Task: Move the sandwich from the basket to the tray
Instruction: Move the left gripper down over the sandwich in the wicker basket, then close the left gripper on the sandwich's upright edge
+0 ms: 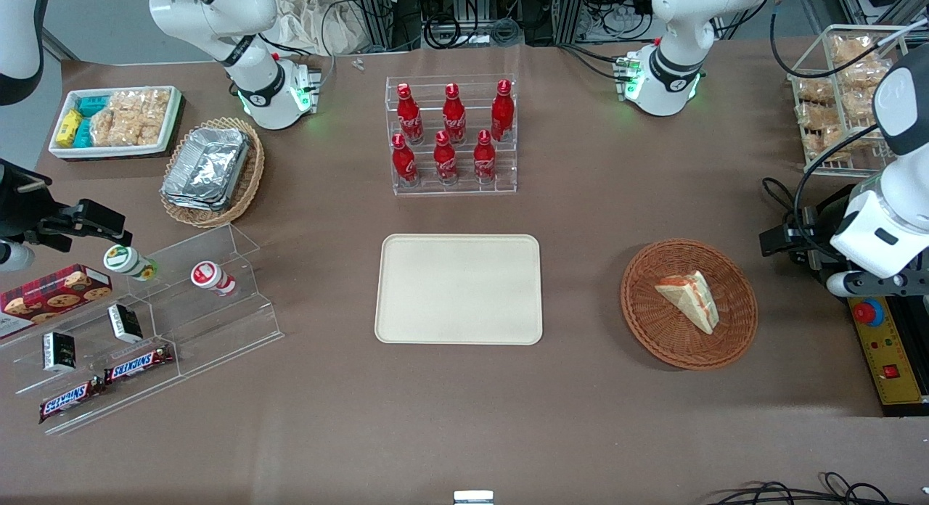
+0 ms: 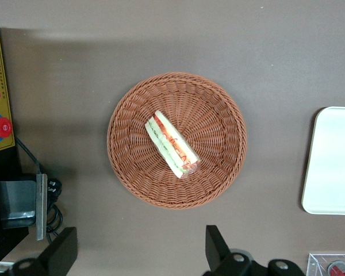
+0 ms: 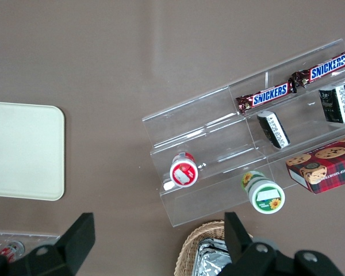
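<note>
Sandwich (image 1: 689, 297) lying in the basket (image 1: 731, 339)
Left jaws (image 2: 139, 253) spread wide, hanging above the bench (image 1: 580, 222) beside the basket; tray (image 1: 459, 331) empty

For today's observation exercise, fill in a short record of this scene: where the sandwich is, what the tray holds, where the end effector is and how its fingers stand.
sandwich: lying in the round wicker basket
tray: nothing on it
end effector: above the table beside the basket, touching nothing
fingers: open
task stage: sandwich not yet picked up
</note>
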Tool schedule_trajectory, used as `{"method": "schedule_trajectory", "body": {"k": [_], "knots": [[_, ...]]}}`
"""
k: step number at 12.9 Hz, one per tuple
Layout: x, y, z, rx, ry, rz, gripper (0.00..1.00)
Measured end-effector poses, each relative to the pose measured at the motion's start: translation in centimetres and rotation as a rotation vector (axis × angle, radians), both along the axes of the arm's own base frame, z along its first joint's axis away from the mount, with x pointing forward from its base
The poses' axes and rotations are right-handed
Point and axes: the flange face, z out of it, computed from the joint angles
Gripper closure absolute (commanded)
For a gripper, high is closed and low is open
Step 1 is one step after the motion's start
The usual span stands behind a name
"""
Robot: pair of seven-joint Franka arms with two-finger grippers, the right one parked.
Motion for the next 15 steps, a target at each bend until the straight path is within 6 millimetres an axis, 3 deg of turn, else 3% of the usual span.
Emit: {"method": "schedule_trajectory", "body": {"k": [4, 7, 9, 11, 13, 15], "knots": [[0.0, -0.2, -0.3, -0.006, 0.012, 0.001, 0.00], [0.3, 0.0, -3.2, -0.013, 0.064, 0.041, 0.00], [0.5, 0.0, -5.3, -0.007, 0.079, 0.180, 0.00], [0.6, -1.2, -8.6, -0.004, 0.053, 0.366, 0.00], [0.0, -3.3, -13.1, -0.006, 0.033, 0.511, 0.00], [-0.6, -3.8, -16.5, -0.013, 0.023, 0.589, 0.00]]}}
